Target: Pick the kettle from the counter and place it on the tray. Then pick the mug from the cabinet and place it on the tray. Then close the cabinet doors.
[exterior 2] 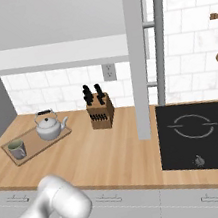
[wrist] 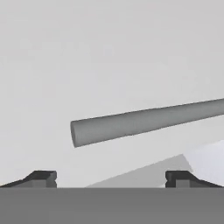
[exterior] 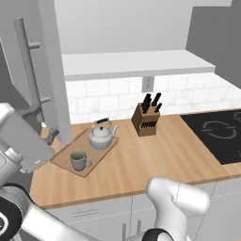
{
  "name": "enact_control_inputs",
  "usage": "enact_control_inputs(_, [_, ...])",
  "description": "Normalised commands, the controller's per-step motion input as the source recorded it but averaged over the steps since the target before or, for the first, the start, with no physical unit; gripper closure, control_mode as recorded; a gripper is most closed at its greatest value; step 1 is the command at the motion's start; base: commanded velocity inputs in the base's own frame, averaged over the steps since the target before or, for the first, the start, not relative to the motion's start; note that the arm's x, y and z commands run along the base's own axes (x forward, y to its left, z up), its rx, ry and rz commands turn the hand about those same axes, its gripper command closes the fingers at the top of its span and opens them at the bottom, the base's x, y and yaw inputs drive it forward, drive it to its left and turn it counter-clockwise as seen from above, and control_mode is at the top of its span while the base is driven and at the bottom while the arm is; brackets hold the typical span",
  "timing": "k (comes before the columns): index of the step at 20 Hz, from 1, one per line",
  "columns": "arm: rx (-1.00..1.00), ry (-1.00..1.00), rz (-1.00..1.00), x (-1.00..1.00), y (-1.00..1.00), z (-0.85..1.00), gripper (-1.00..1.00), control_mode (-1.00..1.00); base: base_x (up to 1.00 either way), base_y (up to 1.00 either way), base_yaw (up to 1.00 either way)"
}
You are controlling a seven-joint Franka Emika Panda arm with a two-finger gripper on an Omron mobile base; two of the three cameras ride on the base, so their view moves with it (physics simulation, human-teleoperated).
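- With the kettle (exterior: 102, 135) and the mug (exterior: 80, 160) both sitting on the tray (exterior: 63, 160), I judged that only the cabinet doors were left, so the move turned on the door handle in front of my gripper (wrist: 111, 177).
- Nearest, in the hand view, my two fingertips (wrist: 43, 178) stood wide apart with nothing between them.
- Just beyond them, the bar handle (wrist: 144, 121) of the left door (exterior: 52, 70) lay above the gap, its free end toward 9 o'clock and its long axis running off toward 3 o'clock, slightly tilted up.
- Nothing stood between the fingers and the bar; the flat door panel (wrist: 109, 52) lay behind it.
- Farther along the counter (exterior: 155, 155), a knife block (exterior: 146, 120) stood at about 3 o'clock from the kettle, well apart from the tray.
- Farthest, the right door (exterior 2: 138, 50) hung open beside the cooktop (exterior 2: 202, 135), its own handle (exterior 2: 158, 46) untouched.
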Motion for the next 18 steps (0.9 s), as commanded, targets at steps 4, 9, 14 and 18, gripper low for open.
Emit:
enact_control_inputs(4, [0.04,0.08,0.0,0.47,-0.46,0.25,-1.0,-1.0,0.0,0.0,0.0])
enact_control_inputs(9, [0.01,0.03,0.0,0.41,-0.17,0.12,-1.0,-1.0,0.0,0.0,0.0])
enact_control_inputs(14, [0.0,-0.18,0.0,0.04,-0.01,0.0,-1.0,-1.0,0.0,0.0,0.0])
enact_control_inputs(18, [0.0,0.01,0.0,0.04,-0.05,0.0,-1.0,-1.0,0.0,0.0,0.0])
